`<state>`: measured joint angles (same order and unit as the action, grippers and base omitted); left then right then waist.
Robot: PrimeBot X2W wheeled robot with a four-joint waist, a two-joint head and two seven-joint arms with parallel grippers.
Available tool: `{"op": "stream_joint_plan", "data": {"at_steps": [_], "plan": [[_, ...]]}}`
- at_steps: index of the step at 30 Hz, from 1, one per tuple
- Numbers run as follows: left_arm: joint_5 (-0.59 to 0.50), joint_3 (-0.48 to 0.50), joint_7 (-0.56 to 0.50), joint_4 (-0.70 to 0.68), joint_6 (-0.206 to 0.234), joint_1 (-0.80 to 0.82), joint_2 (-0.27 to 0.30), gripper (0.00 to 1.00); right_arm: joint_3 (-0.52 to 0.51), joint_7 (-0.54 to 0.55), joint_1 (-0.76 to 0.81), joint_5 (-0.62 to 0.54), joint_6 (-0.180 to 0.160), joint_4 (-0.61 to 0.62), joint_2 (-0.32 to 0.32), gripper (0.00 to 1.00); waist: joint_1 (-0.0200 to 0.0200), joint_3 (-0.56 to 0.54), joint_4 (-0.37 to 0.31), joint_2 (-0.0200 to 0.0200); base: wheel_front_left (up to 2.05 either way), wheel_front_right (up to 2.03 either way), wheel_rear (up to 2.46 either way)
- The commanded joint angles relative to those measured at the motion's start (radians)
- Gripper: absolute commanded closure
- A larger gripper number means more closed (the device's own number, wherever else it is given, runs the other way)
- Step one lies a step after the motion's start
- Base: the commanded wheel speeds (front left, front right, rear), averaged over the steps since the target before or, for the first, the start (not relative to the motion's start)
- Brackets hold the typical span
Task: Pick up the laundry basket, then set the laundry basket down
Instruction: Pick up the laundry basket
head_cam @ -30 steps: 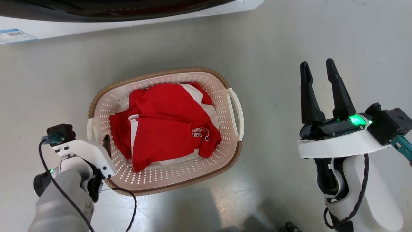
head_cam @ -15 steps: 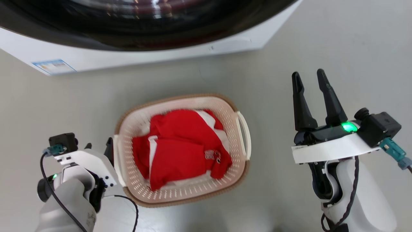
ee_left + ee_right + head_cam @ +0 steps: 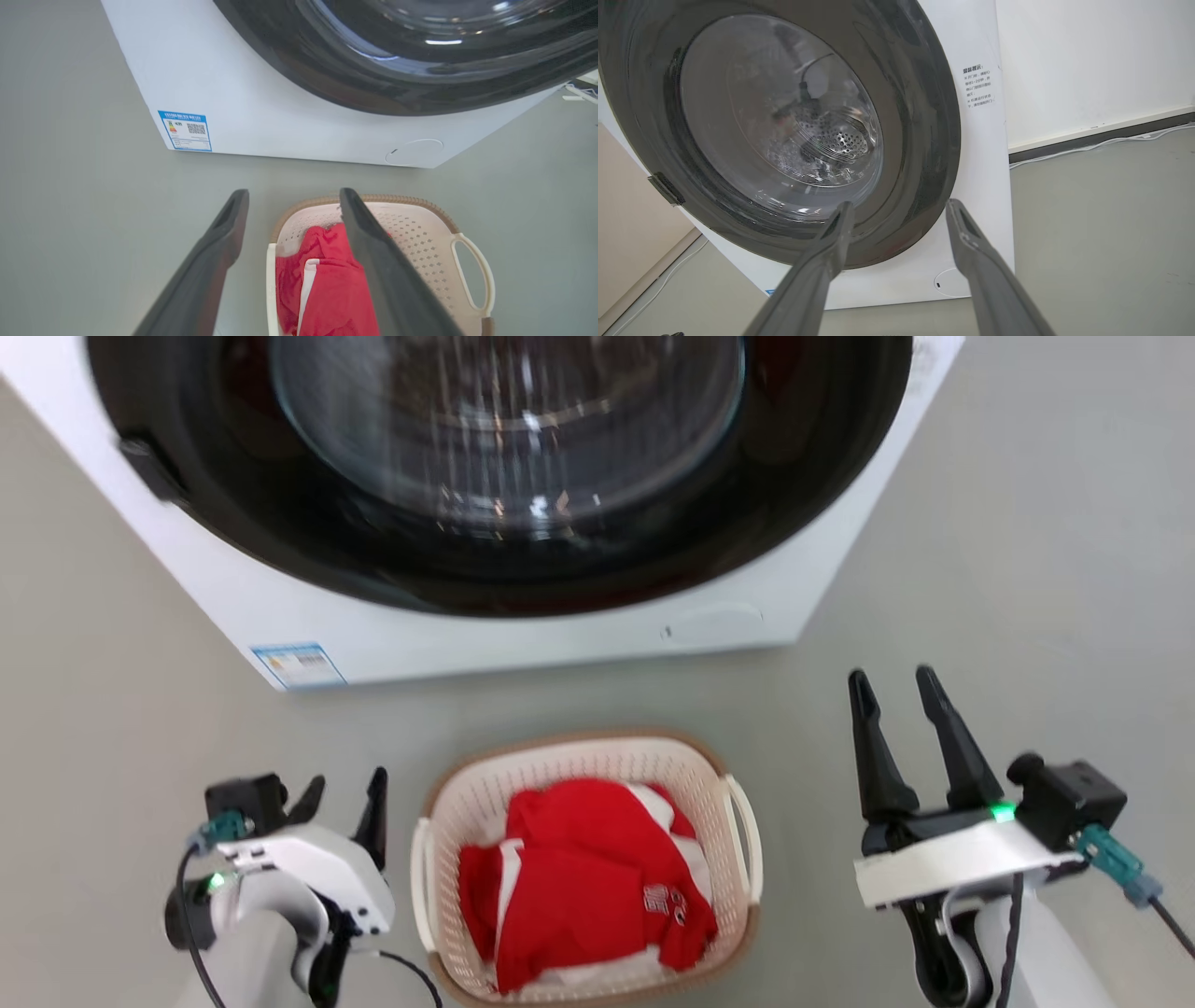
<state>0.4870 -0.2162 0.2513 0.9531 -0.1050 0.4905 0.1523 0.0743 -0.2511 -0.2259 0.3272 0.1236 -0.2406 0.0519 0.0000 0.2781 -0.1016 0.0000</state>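
Laundry basket sits on the floor just in front of the washer, w/ a red-and-white garment bunched inside, below the brown rim. My left gripper hovers just beside the basket's left side, fingers spread, nothing btwn them. My right gripper is off to the basket's right, clear of it, pointing toward the washer — also spread, holding nothing. A narrow strip of floor separates the basket's far rim from the washer's base; wider floor lies to the right.
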Motion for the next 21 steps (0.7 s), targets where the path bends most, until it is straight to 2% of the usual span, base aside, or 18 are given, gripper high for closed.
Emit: {"op": "stream_joint_plan", "data": {"at_steps": [1,10,16,21], "plan": [[-0.009,0.038,0.01,-0.044,0.009,-0.027,0.013,0.0,0.02,-0.011,0.01,-0.008,0.007,0.018,0.0,0.0,0.0,-0.074,0.036,0.0,0.0,0.0,0.0],[-0.099,0.082,0.01,-0.334,0.058,-0.203,-0.032,0.0,-0.01,-0.011,0.081,-0.015,0.007,0.017,0.011,0.0,0.0,-0.187,0.079,0.0,0.0,0.0,0.0],[-0.16,0.102,0.01,-0.561,0.106,-0.335,-0.054,0.0,-0.028,-0.011,0.106,-0.024,0.007,0.031,0.011,0.0,0.0,-0.224,0.083,0.0,0.0,0.0,0.0],[-0.181,0.111,0.01,-0.707,0.125,-0.423,-0.068,0.0,-0.047,-0.011,0.127,-0.026,0.007,0.039,0.01,0.0,0.0,-0.248,0.085,0.0,0.0,0.0,0.0]]}}
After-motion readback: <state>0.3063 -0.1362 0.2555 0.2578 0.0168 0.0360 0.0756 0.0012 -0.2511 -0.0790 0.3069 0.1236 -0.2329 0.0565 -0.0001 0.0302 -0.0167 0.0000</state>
